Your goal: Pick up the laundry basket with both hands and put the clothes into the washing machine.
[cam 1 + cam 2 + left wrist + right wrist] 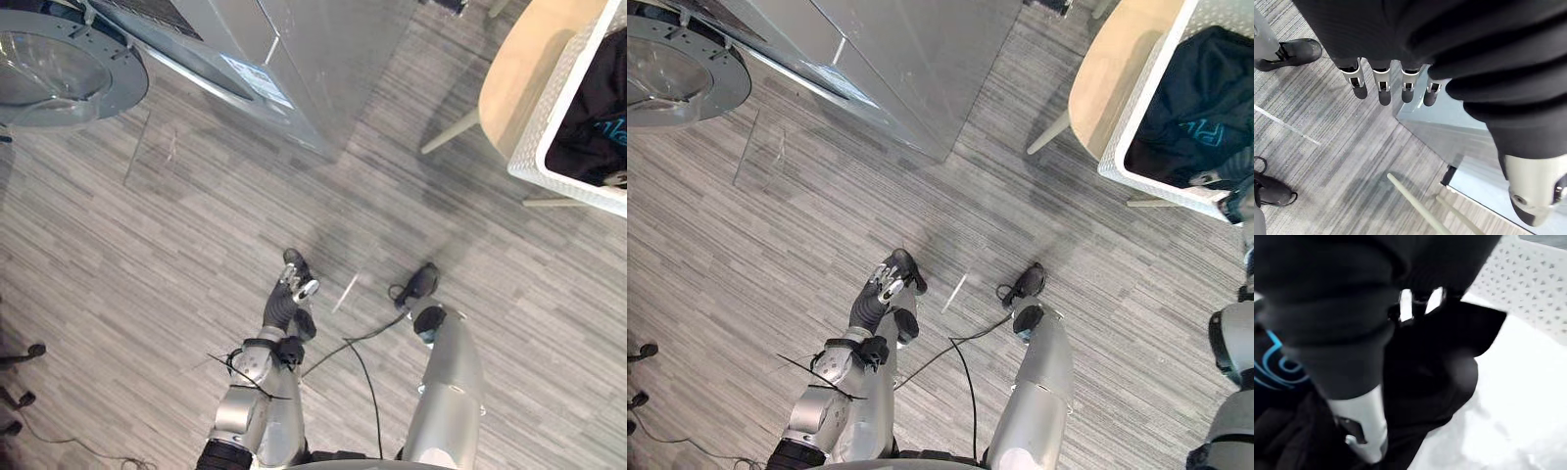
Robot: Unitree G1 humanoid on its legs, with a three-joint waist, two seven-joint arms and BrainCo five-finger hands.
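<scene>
Laundry room: washing machine (294,49), basket (558,110).

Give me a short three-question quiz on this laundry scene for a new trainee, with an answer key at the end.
1. Multiple choice: what lies in the white perforated plastic laundry basket? A: dark clothes with a teal print. B: white towels. C: nothing.
2. True or false: the basket stands on the floor.
3. Short answer: which hand is at the basket?
Key: 1. A. 2. False: it stands on the round light wooden table. 3. The right hand; the left hand hangs over the grey striped floor with straight fingers, holding nothing.
</scene>
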